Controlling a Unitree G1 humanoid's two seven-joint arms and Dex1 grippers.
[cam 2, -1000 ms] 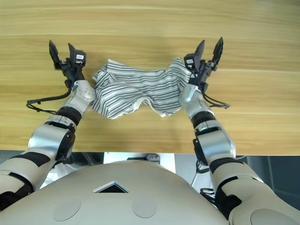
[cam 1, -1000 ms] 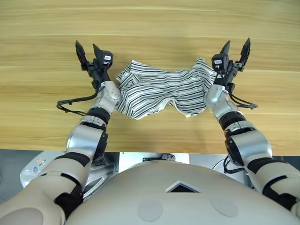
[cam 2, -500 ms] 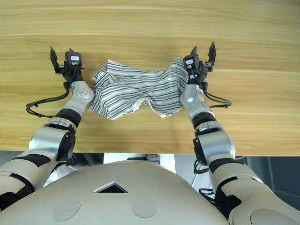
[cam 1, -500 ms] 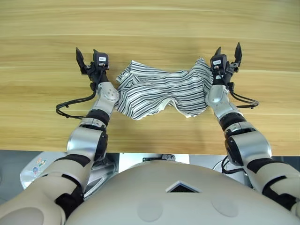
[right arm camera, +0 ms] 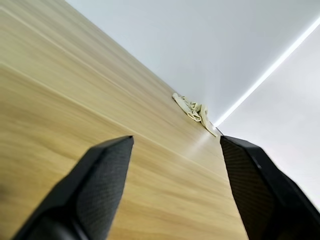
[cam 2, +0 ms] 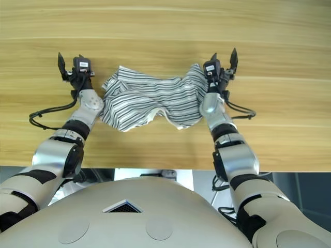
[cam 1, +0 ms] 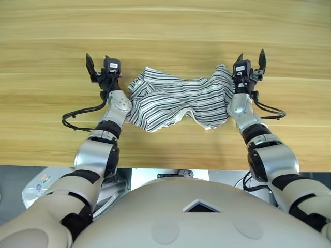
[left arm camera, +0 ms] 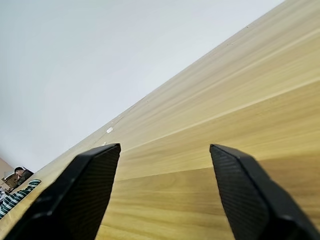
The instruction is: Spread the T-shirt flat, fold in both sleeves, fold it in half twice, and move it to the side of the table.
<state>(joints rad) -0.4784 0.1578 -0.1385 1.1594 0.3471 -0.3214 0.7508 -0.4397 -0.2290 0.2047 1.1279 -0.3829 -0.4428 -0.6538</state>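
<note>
Lying crumpled on the wooden table (cam 1: pixel 165 31), the striped T-shirt (cam 1: pixel 176 101) sits at 4 o'clock from the left gripper (cam 1: pixel 97 58) and 8 o'clock from the right gripper (cam 1: pixel 252 55). Both grippers are spread wide, holding nothing.

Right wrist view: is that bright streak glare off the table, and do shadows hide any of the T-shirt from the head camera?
Right wrist view: the streak is a light strip beyond the table, not glare; the wood brightens faintly near it. Left eye view: even lighting, soft shadows only in the folds of the striped T-shirt, none hiding it.
</note>
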